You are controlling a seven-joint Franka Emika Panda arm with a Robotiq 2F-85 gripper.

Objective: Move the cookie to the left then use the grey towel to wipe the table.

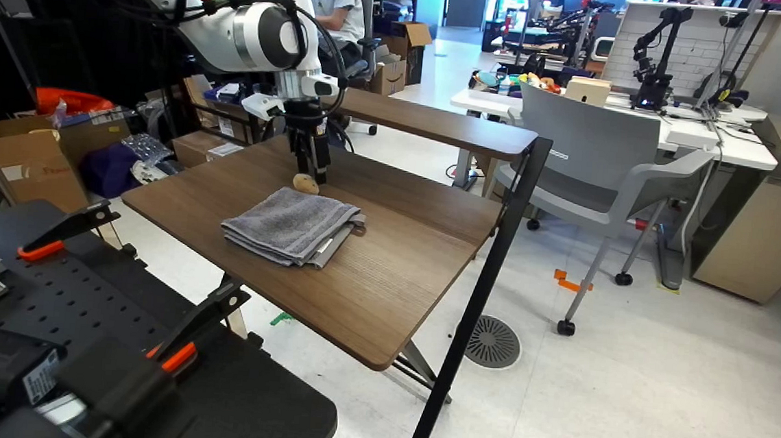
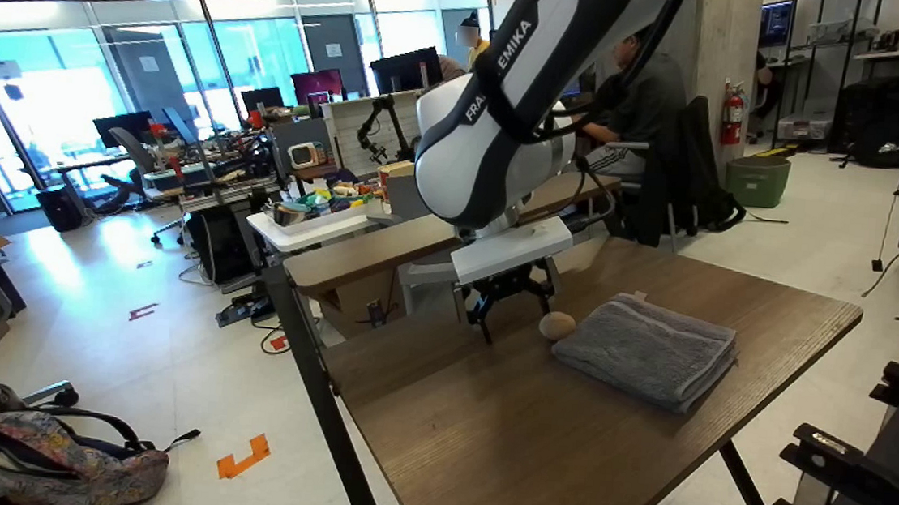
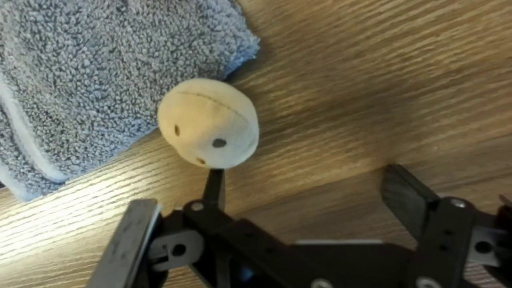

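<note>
Gaping, the claw hangs beside the cookie, whose thin line only the wrist view shows.

Pale floor — grey chair beside white desk — bright windows.

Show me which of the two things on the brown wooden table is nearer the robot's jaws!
The small round tan cookie: it sits right by one side of the open jaws, while the folded grey cloth towel lies farther off, beyond it.

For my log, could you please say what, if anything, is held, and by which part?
Nothing is held: the fingers stand open, the cookie outside their gap.
</note>
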